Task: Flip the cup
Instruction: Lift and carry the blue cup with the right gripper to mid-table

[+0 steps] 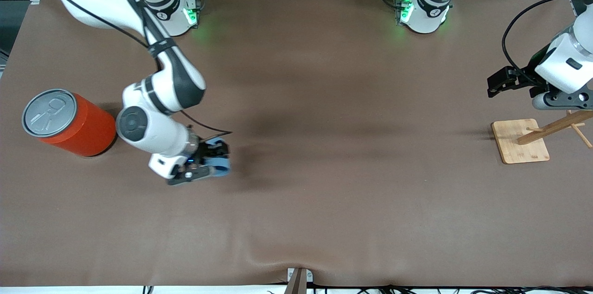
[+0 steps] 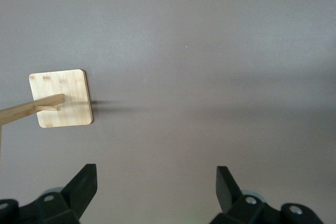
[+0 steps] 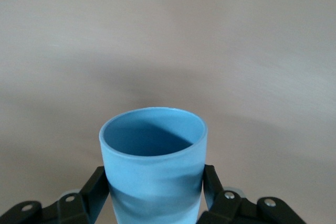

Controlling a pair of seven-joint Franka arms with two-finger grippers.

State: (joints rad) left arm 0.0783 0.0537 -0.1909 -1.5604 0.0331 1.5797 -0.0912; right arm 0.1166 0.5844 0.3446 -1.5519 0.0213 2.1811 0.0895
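Note:
The light-blue cup [image 1: 222, 164] is clamped between the fingers of my right gripper [image 1: 217, 160], low over the brown table [image 1: 324, 99] beside the orange can. In the right wrist view the cup [image 3: 153, 166] fills the space between the two black fingers [image 3: 94, 187], and its open mouth, darker blue inside, points away from the wrist. The cup does not touch the table. My left gripper [image 1: 496, 84] is open and empty, up in the air at the left arm's end near the wooden stand; it also shows in the left wrist view [image 2: 156, 179].
A large orange can [image 1: 69, 122] with a grey pull-tab lid stands toward the right arm's end. A wooden stand with a square base [image 1: 519, 141] and a slanted peg stands under the left gripper; it also shows in the left wrist view [image 2: 60, 98].

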